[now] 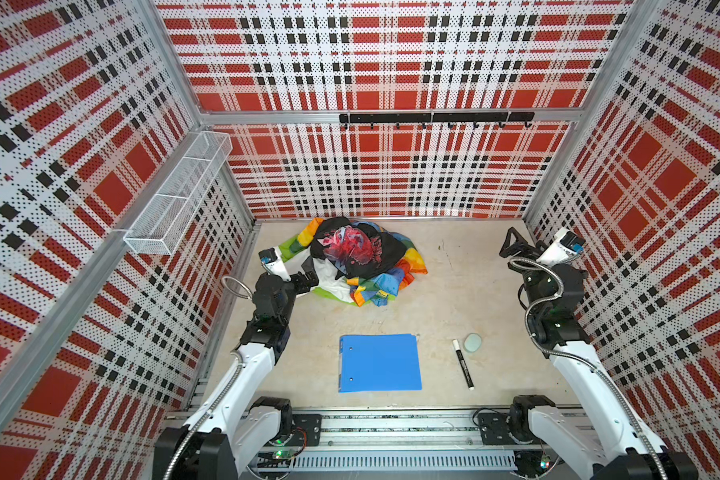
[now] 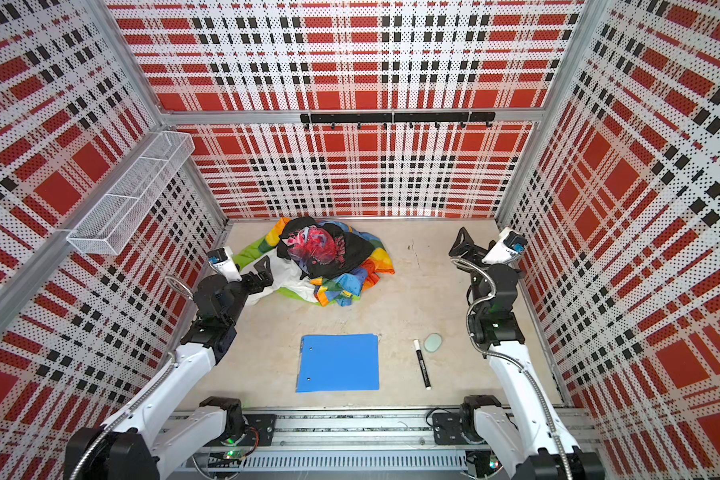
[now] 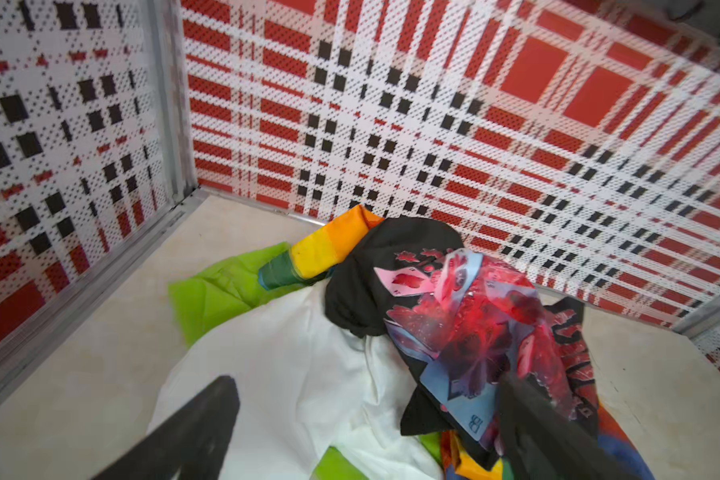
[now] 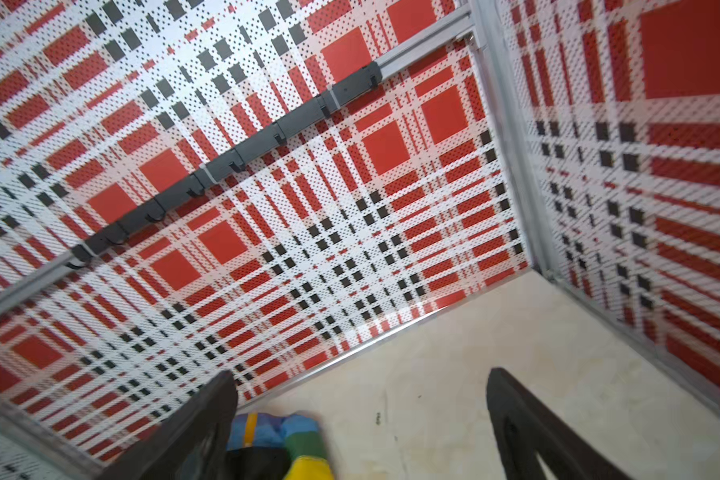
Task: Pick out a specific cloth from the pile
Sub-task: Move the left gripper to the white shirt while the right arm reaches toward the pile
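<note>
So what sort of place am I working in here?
Probably a robot test booth: perforated plaid wall panels on a metal frame, with the left arm and right arm bolted to a front rail.

Mostly buried cloth (image 1: 331,286)
It shows only at the pile's (image 1: 395,276) 7 o'clock, the rest under the black garment (image 1: 362,249).

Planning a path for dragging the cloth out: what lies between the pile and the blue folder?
Nothing; in both top views the table between the pile and the blue folder is bare.
</note>
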